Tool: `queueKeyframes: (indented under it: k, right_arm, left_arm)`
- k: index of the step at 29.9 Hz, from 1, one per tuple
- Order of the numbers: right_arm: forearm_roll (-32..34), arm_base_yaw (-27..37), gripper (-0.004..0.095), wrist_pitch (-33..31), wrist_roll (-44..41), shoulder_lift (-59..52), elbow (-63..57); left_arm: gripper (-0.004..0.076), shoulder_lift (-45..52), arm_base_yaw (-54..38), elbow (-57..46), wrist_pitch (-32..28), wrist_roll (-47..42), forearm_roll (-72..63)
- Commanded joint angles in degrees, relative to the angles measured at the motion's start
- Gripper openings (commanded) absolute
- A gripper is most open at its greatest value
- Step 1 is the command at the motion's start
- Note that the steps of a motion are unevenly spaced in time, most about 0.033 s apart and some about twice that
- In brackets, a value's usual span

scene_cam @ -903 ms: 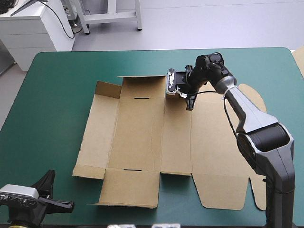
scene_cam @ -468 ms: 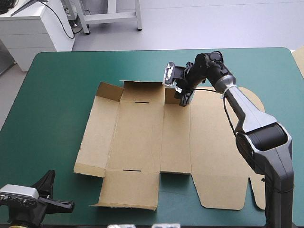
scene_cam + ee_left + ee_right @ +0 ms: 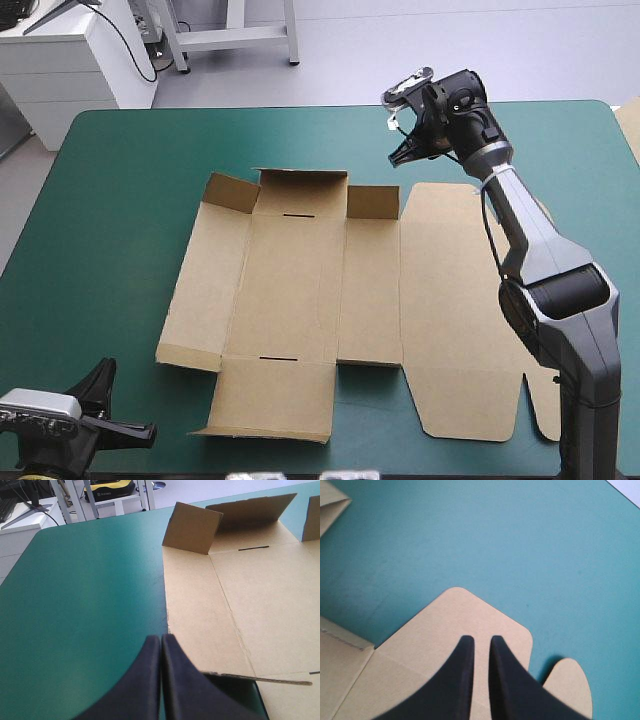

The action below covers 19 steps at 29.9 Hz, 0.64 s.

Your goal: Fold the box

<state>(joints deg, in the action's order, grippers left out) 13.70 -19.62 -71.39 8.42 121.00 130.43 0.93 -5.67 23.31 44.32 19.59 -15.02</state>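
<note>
The brown box [image 3: 300, 290] lies opened out flat in the middle of the table. At its far edge, flaps stand raised, among them a small one [image 3: 372, 201]. My right gripper [image 3: 401, 155] hangs in the air just beyond that far edge, shut and holding nothing. In the right wrist view its fingertips [image 3: 481, 641] point over a rounded flap [image 3: 470, 612] of the box. My left gripper [image 3: 125, 432] rests shut at the table's near left corner, apart from the box. In the left wrist view the box [image 3: 260, 595] lies ahead of its gripper [image 3: 161, 640].
Bare teal-green cover [image 3: 120, 200] surrounds the box on the left and far sides. A pale brown edge of more board [image 3: 632, 125] shows at the table's right edge. The flap nearest the left gripper [image 3: 260, 678] is slightly lifted.
Earlier the right gripper was down at the small far flap. It has since risen and pulled away toward the far edge, and that flap now stands upright. The left arm has not moved.
</note>
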Motion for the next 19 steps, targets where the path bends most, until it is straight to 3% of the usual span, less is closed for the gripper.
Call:
queueKeyframes:
  k: [1, 6, 12, 19]
  right_arm:
    - [1.9, 1.0, -0.0021, -0.1, -8.4, -4.7, 0.5]
    - [-5.0, 1.1, -0.0021, -0.1, -7.6, -10.1, -6.0]
    - [-3.9, 1.4, -0.0021, 0.0, -9.0, -21.3, -21.2]
    - [-1.3, 1.5, -0.0021, 0.2, -9.6, -35.2, -39.8]
  left_arm:
    - [-0.0008, -1.1, 0.0, 1.2, -4.2, -0.2, -1.3]
    - [-0.0008, -1.2, 0.0, 1.2, -4.1, -0.2, -3.1]
    - [-0.0008, -2.0, 0.0, 4.2, -2.0, -0.4, -3.9]
    - [-0.0008, -11.2, 0.0, 12.5, -1.9, 0.0, -3.4]
